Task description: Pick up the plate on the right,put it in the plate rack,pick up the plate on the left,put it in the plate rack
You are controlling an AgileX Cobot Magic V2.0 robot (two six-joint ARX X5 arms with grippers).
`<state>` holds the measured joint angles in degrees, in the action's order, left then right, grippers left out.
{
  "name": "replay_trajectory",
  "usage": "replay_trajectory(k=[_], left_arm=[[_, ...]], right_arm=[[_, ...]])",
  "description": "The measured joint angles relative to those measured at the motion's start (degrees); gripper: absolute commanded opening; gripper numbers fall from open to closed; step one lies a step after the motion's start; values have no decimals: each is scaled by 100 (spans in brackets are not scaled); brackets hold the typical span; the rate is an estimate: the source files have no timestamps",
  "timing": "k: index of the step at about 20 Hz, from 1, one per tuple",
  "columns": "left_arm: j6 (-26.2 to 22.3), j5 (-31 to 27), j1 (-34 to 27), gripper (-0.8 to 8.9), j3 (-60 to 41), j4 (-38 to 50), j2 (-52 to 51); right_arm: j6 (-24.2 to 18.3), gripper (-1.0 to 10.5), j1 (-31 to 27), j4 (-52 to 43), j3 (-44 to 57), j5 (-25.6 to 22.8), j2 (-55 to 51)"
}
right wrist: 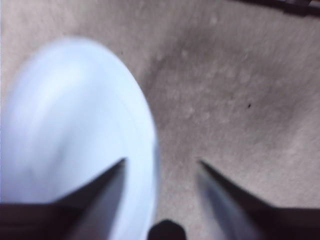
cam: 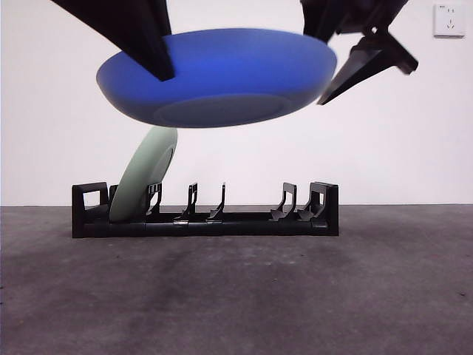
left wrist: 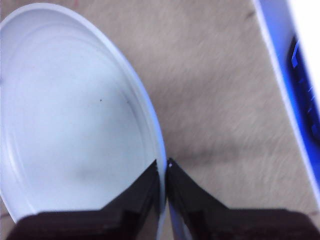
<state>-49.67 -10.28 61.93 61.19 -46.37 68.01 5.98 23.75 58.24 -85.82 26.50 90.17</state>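
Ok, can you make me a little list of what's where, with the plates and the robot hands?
blue plate: up in the air above the rack, nearly flat
left gripper: shut on the blue plate's rim
right gripper: open, at the blue plate's other side
green plate: standing tilted in the plate rack, near one end
plate rack: on the grey table, other slots free

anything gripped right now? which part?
Left gripper is shut on the blue plate's rim. Right gripper is open beside that plate, holding nothing.
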Motion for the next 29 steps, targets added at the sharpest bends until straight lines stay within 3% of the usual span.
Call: replay_trajectory(k=[3,9,13,20,29], left_arm=[[247,433,-11,-8,0,151,0],[1093,1537,-595,-8,0,1429,22],[2299,2581,-1504,-8,0,3191,144],[4048,3499,-2662,-8,0,5134,573],[5490,3595,-3362,-8,0,6465,1683]], right_arm=[[4,348,-105,-216,-201,-170,-459],[4,347,-144,-435,-977,-1419,-2068],[2,346,-144,-345,-1060,-1434,-2983],[2,346,-133,361,-1060,-1397,-3438],[-179,346,-131,1349,-1058,-1309,-3427]])
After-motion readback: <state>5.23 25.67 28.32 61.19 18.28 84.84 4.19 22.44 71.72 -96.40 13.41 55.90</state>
